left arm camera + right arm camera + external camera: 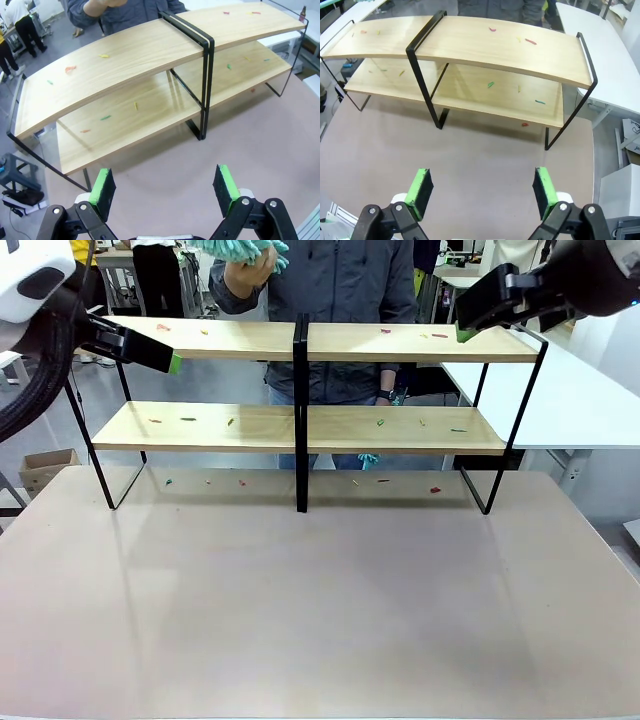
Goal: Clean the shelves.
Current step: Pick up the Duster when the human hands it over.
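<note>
Shelves [250, 427] untouched, left claw [162, 182] apart off one end, right claw [482, 187] apart opposite.

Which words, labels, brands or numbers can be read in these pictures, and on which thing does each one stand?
No text can be read in any view.
The shelves: bare wood and black frame, no print.
The table: plain, no print.
The box on the floor in the right wrist view: dark marks, too small to read.
</note>
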`<action>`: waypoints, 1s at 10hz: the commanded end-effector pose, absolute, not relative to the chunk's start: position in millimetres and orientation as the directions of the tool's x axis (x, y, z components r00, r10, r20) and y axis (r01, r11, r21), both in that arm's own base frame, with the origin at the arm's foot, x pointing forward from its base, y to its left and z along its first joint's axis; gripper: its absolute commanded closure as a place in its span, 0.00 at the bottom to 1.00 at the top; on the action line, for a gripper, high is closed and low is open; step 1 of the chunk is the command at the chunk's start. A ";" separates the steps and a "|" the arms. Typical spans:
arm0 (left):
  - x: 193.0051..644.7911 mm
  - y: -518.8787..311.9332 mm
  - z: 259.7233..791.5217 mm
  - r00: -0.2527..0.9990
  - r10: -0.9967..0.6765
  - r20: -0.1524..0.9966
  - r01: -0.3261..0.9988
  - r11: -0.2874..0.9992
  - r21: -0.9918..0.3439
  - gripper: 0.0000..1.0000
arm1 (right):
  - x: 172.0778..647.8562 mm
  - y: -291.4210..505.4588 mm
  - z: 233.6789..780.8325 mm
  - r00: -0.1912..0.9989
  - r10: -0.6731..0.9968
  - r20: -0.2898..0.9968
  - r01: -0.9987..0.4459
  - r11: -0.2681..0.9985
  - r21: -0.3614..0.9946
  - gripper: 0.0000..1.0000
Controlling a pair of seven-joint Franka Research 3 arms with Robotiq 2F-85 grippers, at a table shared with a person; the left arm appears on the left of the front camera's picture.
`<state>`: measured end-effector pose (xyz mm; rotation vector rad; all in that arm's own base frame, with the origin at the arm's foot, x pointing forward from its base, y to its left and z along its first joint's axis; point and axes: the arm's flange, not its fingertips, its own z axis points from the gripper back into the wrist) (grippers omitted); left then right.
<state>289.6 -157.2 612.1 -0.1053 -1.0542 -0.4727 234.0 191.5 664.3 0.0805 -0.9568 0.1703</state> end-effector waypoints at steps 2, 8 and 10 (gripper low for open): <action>289.8 -156.0 612.6 0.405 -0.320 0.857 0.424 0.896 0.134 0.00 | 233.3 192.0 664.8 0.563 0.109 0.819 -0.183 0.983 -0.005 0.00; 334.1 -108.0 684.3 0.702 -0.317 0.638 0.668 0.602 -0.437 0.00 | 233.3 192.0 664.8 0.563 0.109 0.819 -0.183 0.983 -0.005 0.00; 364.2 -89.2 687.9 0.838 -0.255 0.483 0.534 0.569 -0.625 0.00 | 233.3 192.0 664.8 0.563 0.109 0.819 -0.183 0.983 -0.005 0.00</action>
